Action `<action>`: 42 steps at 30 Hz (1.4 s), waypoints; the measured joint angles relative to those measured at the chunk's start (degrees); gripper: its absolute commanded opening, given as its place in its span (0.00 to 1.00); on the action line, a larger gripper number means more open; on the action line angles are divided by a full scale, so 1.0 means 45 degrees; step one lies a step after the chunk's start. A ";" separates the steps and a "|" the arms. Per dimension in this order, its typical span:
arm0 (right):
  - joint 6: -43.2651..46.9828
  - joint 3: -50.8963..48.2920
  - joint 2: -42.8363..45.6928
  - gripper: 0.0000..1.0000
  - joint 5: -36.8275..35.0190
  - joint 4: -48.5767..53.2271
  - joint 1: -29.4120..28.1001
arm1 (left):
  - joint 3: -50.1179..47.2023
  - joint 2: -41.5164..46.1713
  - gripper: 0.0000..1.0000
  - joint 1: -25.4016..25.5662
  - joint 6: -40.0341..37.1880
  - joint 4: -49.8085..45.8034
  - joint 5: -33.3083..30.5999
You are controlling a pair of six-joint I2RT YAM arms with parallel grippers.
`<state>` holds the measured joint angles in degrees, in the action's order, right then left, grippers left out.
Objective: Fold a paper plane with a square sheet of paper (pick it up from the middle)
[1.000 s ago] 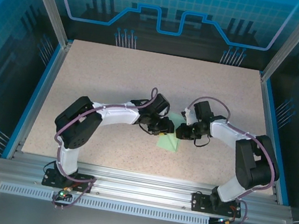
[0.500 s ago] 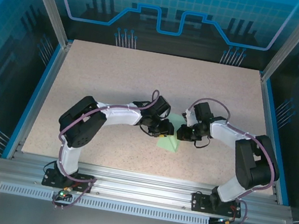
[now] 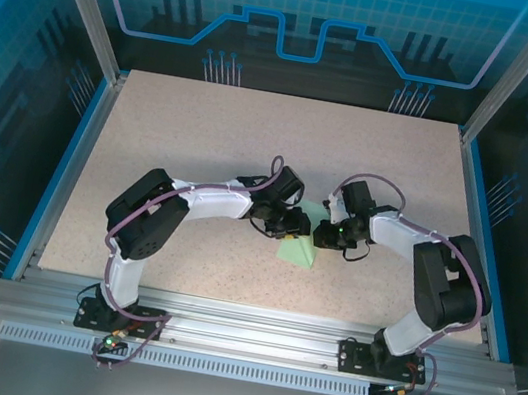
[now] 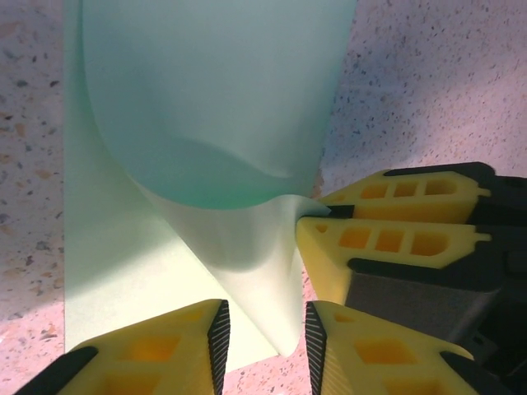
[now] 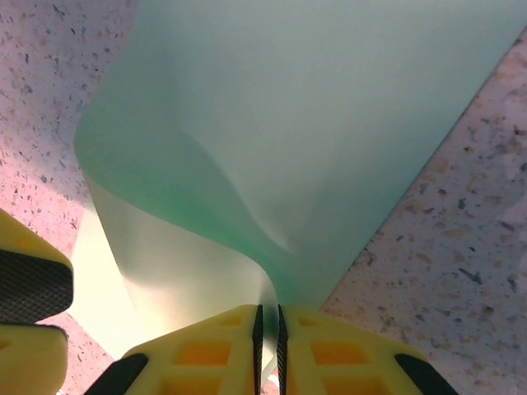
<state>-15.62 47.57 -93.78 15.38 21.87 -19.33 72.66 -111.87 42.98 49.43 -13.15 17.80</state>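
RISK: could tear or crease askew if tugged against so thin a pinch | SHEET: square sheet of paper (image 5: 272,123) at frame centre, one side curled up, rest flat on table (image 3: 201,147) | POSE: elbows out, wrists low, tips nearly meeting | right gripper (image 5: 268,313) clamped on curled edge | left gripper (image 4: 265,317) apart, straddling fold

The left arm (image 3: 155,215) and right arm (image 3: 442,283) each had bulky black joint housings joined by smooth white shells, with a purple-grey cable (image 3: 112,243) looping along the outside. Both stood on black bases (image 3: 117,317). A green light (image 3: 341,234) glowed on the right wrist. The left pincer (image 4: 265,321) and right pincer (image 5: 268,321) had yellow fingers (image 4: 156,354) with rectangular cut-outs and black ribbed pads (image 4: 219,333).
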 measured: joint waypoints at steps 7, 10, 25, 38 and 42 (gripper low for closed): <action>0.0000 0.0000 -0.0185 0.15 0.0005 -0.0034 0.0000 | 0.0180 -0.0136 0.30 0.0010 0.0029 -0.0005 0.0000; 0.0000 0.0000 -0.0248 0.15 0.0005 -0.0083 0.0000 | 0.0180 -0.0170 0.29 0.0015 0.0053 0.0005 0.0000; 0.0005 0.0000 -0.0248 0.16 0.0010 -0.0097 0.0005 | 0.0180 -0.0491 0.29 0.0010 0.0787 0.0763 0.0107; 0.0000 0.0000 -0.0248 0.16 0.0010 -0.0102 0.0005 | 0.0175 -0.1180 0.29 0.0010 0.1141 0.1093 0.0092; 0.0000 0.0000 -0.0248 0.17 0.0010 -0.0107 0.0005 | 0.0170 -0.1185 0.29 0.0010 0.1282 0.1098 0.0087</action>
<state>-15.62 47.57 -94.89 15.42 21.39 -19.31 73.43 -117.21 43.03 55.20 -8.21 18.20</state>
